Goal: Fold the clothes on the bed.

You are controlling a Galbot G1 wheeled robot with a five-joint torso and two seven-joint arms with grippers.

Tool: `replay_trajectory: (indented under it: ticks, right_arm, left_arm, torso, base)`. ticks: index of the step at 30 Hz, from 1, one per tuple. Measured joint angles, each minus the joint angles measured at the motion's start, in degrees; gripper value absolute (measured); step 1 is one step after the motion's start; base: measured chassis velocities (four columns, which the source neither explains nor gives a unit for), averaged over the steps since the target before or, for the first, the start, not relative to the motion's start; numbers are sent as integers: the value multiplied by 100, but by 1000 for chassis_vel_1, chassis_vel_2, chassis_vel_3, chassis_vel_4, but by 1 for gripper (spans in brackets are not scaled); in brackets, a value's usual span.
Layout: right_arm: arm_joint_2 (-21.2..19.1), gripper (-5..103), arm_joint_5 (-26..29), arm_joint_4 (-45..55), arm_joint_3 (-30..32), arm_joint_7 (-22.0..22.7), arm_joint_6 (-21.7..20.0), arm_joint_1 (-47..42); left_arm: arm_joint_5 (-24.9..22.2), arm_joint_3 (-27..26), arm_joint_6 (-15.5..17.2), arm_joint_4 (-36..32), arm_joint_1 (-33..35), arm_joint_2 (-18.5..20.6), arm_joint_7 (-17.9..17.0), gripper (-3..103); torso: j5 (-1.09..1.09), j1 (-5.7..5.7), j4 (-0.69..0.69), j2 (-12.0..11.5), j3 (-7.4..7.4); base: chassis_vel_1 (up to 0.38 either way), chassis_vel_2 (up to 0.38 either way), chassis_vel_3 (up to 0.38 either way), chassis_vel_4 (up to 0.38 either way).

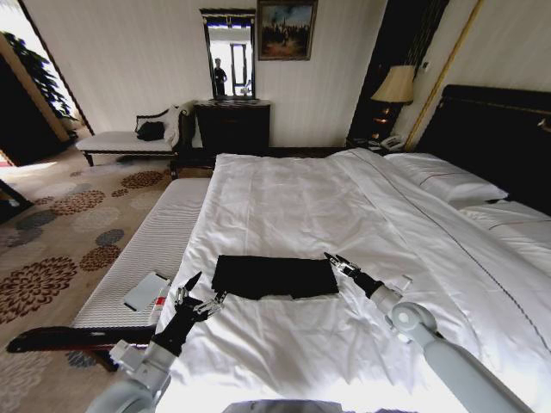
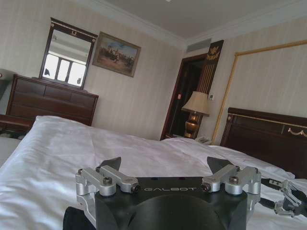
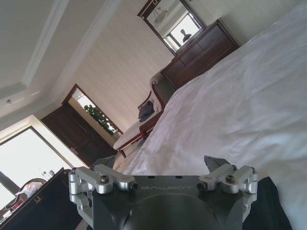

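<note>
A dark wooden dresser (image 1: 233, 127) stands against the far wall. Above it hang a mirror (image 1: 230, 53) and, just beside that, a framed painting (image 1: 287, 28). Left of the dresser sits a white-cushioned chaise (image 1: 129, 140); to its right glows a table lamp (image 1: 395, 86).

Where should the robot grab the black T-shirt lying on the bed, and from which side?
Probably the short ends. The T-shirt lies flat as a wide, already-folded band on the white duvet, so pinching its near corners from above looks best. The open left gripper sits just off its left end and the open right gripper at its right end; each could come in from its own side.
</note>
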Motion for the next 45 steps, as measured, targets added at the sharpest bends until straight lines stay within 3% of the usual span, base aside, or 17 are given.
replay_trajectory:
  ticks: [4, 9, 14, 26, 45]
  right_arm:
    - [-145, 100, 119, -190, 17, 30, -334, -63]
    - [-272, 100, -283, -650, -188, -127, -1014, -56]
    - [-290, 100, -424, -973, -450, -240, -1319, 246]
    - [-335, 100, -583, -1656, -1050, -201, -1310, 980]
    - [-35, 100, -579, -1619, -1336, -39, -1326, 1250]
  left_arm:
    - [20, 51, 41, 14, -22, -5, -46, 100]
    - [107, 135, 213, 17, 124, -60, -158, 100]
    - [114, 223, 238, 64, 109, -86, -238, 100]
    - [575, 342, 252, 181, 413, -162, -397, 100]
    - [1034, 103, -155, 198, 644, -263, -404, 100]
  torso:
    - [2, 1, -3, 0, 0]
    - [1, 0, -2, 0, 0]
    - [2, 0, -2, 0, 0]
    - [0, 0, -2, 0, 0]
    - [0, 0, -2, 0, 0]
  base:
    - [0, 0, 0, 0]
    - [0, 0, 0, 0]
    - [0, 0, 0, 0]
    - [0, 0, 0, 0]
    - [0, 0, 0, 0]
